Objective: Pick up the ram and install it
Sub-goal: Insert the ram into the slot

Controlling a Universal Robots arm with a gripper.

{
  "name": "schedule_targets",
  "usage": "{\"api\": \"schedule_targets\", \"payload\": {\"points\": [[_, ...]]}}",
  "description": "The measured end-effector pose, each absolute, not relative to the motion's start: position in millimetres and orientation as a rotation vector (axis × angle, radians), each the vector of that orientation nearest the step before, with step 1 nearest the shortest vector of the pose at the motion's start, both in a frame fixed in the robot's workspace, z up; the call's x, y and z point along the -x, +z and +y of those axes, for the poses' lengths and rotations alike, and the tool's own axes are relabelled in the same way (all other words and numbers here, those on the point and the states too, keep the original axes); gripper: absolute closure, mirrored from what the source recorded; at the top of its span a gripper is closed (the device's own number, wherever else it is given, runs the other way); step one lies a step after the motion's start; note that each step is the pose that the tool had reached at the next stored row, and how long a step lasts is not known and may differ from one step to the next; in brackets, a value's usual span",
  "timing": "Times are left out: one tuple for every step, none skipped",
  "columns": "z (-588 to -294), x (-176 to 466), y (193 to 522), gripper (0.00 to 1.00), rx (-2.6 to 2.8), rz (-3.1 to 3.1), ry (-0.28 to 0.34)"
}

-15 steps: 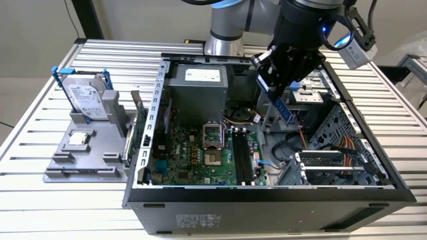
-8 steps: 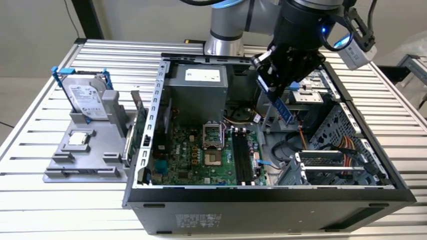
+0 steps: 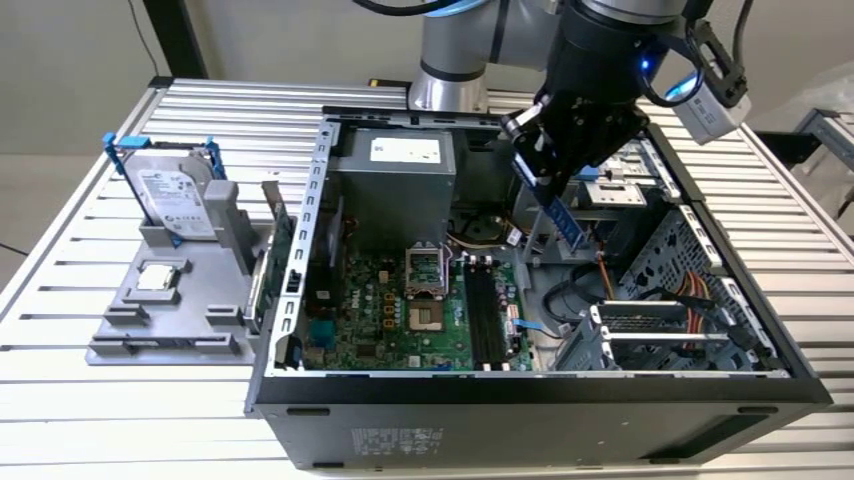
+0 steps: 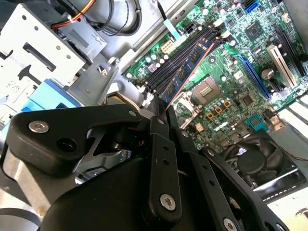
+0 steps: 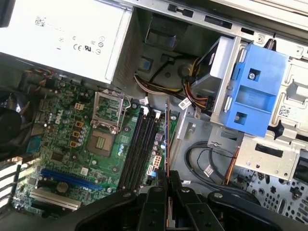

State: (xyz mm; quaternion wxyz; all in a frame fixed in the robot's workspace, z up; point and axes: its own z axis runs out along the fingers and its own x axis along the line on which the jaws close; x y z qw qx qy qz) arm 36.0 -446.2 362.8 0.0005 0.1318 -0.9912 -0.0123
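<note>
Black pincer (image 4: 156,109) fingers (image 4: 161,159), matte, angular and studded with round screw heads, are crowding the foreground in both wrist views. They are pinching one end of the ram (image 4: 188,67). It is a thin, flat, rigid circuit-board stick with a bluish-green face, dark rectangular chips and a coppery lower edge.

In the exterior view the ram (image 3: 562,215) is hanging tilted from the pincer (image 3: 550,185) inside the open computer case (image 3: 534,385). It is above the motherboard (image 3: 387,320) and not touching it. The long, narrow black memory slots (image 5: 139,149) are lying near and below it, apart from the stick.

Judging from the tilt, the stick is risking meeting a slot at an angle. That could jam it, bend the board or scrape the contacts. The grip is covering only a narrow strip of smooth board, so the stick could pivot or slip under pressure. Glossy orange and black cables (image 5: 211,163) are looping just beside the slots and could snag it.

Further out, the green motherboard is bristling with small parts around a square metal processor socket (image 5: 103,139). On the ribbed metal surface (image 3: 80,240), a silver hard drive (image 3: 174,195) in a blue frame is standing on a grey holder, well apart.
</note>
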Motion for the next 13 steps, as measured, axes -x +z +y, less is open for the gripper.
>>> {"api": "schedule_targets", "payload": {"points": [[-446.2, -36.1, 362.4, 1.00, -0.414, -3.113, -0.038], [-446.2, -36.1, 362.1, 1.00, -0.414, -3.113, -0.038], [-446.2, -36.1, 361.7, 1.00, -0.414, -3.113, -0.038], [-446.2, -36.1, 361.3, 1.00, -0.414, -3.113, -0.037], [-446.2, -36.1, 360.9, 1.00, -0.414, -3.113, -0.036], [-446.2, -36.0, 360.5, 1.00, -0.414, -3.113, -0.036], [-446.2, -36.0, 360.1, 1.00, -0.414, -3.113, -0.035], [-446.2, -36.1, 359.8, 1.00, -0.414, -3.113, -0.034], [-446.2, -36.1, 359.4, 1.00, -0.414, -3.113, -0.034], [-446.2, -36.1, 359.0, 1.00, -0.414, -3.113, -0.033], [-446.2, -36.1, 358.1, 1.00, -0.414, -3.112, -0.031], [-446.2, -36.0, 357.5, 1.00, -0.414, -3.112, -0.029], [-446.2, -36.1, 357.1, 1.00, -0.414, -3.112, -0.028]]}}
